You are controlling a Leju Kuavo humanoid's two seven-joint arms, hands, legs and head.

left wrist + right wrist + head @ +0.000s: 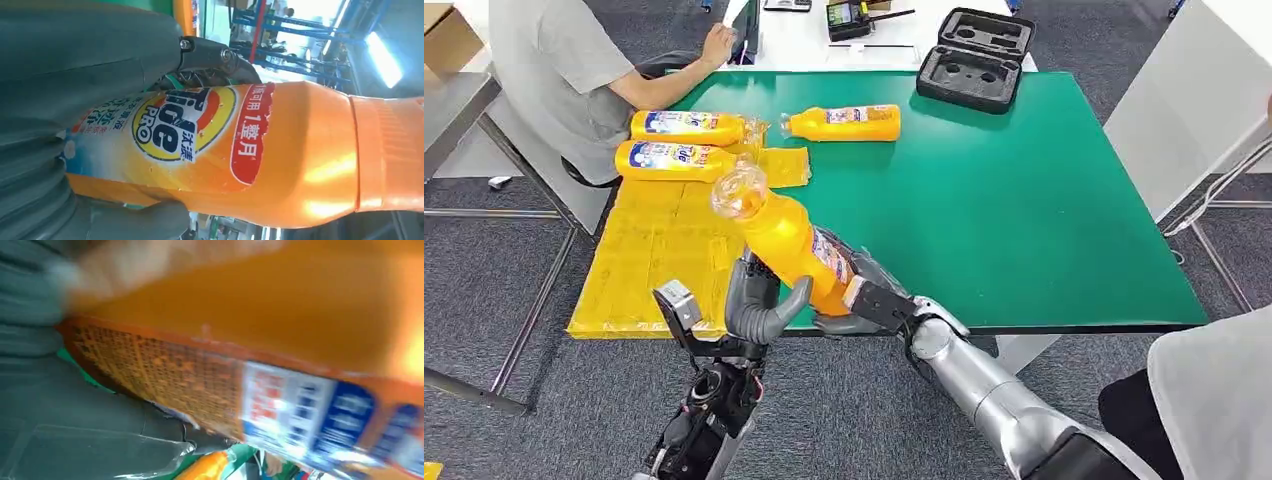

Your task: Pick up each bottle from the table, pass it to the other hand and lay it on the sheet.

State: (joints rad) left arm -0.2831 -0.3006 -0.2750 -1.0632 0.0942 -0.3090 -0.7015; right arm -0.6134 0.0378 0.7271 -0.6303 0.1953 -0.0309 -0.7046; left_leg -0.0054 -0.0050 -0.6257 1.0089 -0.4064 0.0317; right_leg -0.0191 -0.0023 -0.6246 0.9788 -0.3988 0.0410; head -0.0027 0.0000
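Standing at a green table (1024,200) on grey carpet, we are gripping one orange bottle (794,245) with both the left hand (759,305) and the right hand (864,295); the left wrist view is showing its front label (180,125).

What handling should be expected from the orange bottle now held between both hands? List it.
The orange bottle looks like rigid plastic, so it probably keeps its shape under the left hand and right hand. Its glossy skin may be slippery. Laid on the yellow sheet, its rounded body could roll.

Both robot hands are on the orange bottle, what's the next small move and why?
Probably loosen the right robot hand: the left robot hand already wraps the orange plastic bottle, held above the edge of the yellow sheet, so the handover looks nearly done.
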